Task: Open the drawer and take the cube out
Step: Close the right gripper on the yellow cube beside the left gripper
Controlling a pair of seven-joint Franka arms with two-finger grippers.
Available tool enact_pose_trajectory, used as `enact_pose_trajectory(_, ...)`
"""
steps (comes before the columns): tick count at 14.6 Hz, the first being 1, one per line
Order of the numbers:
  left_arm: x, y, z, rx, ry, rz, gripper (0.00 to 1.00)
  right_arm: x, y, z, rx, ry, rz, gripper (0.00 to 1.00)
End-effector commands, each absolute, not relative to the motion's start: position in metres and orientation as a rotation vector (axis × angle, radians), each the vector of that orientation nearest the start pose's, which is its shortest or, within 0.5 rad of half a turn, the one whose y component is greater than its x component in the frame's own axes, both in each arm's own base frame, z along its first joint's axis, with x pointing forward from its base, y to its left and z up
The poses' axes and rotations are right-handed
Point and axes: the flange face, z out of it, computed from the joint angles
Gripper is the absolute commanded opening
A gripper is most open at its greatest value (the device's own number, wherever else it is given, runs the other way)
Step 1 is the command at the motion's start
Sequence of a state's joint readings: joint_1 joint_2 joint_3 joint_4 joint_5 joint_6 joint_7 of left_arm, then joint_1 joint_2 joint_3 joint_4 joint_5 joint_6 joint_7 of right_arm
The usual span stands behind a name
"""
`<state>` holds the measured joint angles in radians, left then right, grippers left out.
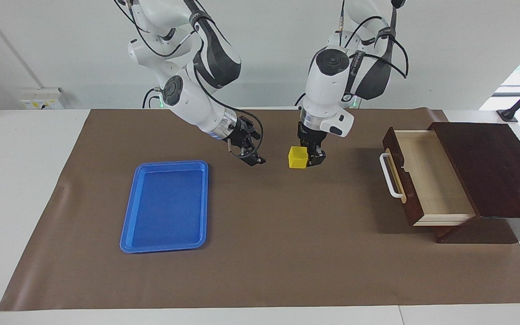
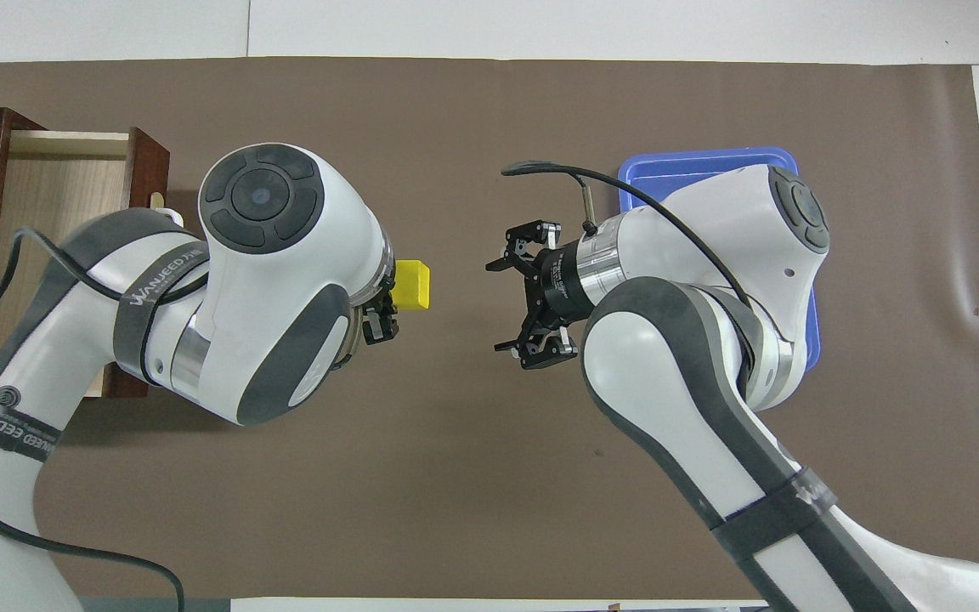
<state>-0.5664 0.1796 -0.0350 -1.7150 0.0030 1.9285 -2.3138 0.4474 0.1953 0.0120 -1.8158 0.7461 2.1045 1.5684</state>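
Observation:
The yellow cube (image 1: pixel 298 157) is held by my left gripper (image 1: pixel 310 160), which is shut on it a little above the brown mat, midway between the drawer and the blue tray. It also shows in the overhead view (image 2: pixel 412 283), sticking out from under the left wrist (image 2: pixel 381 316). The dark brown drawer (image 1: pixel 422 180) stands pulled open at the left arm's end of the table, its white handle (image 1: pixel 389 177) toward the middle and its pale wood interior (image 2: pixel 56 195) bare. My right gripper (image 1: pixel 251 155) hangs open and empty over the mat beside the cube, fingers spread (image 2: pixel 513 306).
A flat blue tray (image 1: pixel 125 232) lies on the mat toward the right arm's end, partly covered by the right arm in the overhead view (image 2: pixel 702 159). The brown mat (image 1: pixel 287 253) covers most of the white table.

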Motion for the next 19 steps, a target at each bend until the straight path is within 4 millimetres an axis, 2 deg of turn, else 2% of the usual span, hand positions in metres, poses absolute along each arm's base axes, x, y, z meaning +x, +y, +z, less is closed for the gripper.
enact_pose_trajectory(1, 0.512, -0.359, 0.480, 2.040, 2.337, 0.046, 0.00, 0.563, 0.317, 0.451, -1.966, 1.738, 0.670, 0.99)
enact_pose_trajectory(7, 0.509, -0.363, 0.479, 2.047, 2.331, 0.045, 0.00, 0.569, 0.320, 0.449, -1.949, 1.759, 0.676, 0.98)
enact_pose_trajectory(8, 0.509, -0.363, 0.480, 2.042, 2.332, 0.046, 0.00, 0.569, 0.322, 0.443, -1.951, 1.766, 0.680, 0.98)
enact_pose_trajectory(10, 0.509, -0.363, 0.479, 2.039, 2.336, 0.045, 0.00, 0.565, 0.335, 0.439, -1.960, 1.756, 0.672, 0.98)
enact_pose_trajectory(19, 0.509, -0.362, 0.479, 2.002, 2.365, 0.045, 0.00, 0.563, 0.343, 0.435, -1.946, 1.772, 0.666, 0.96)
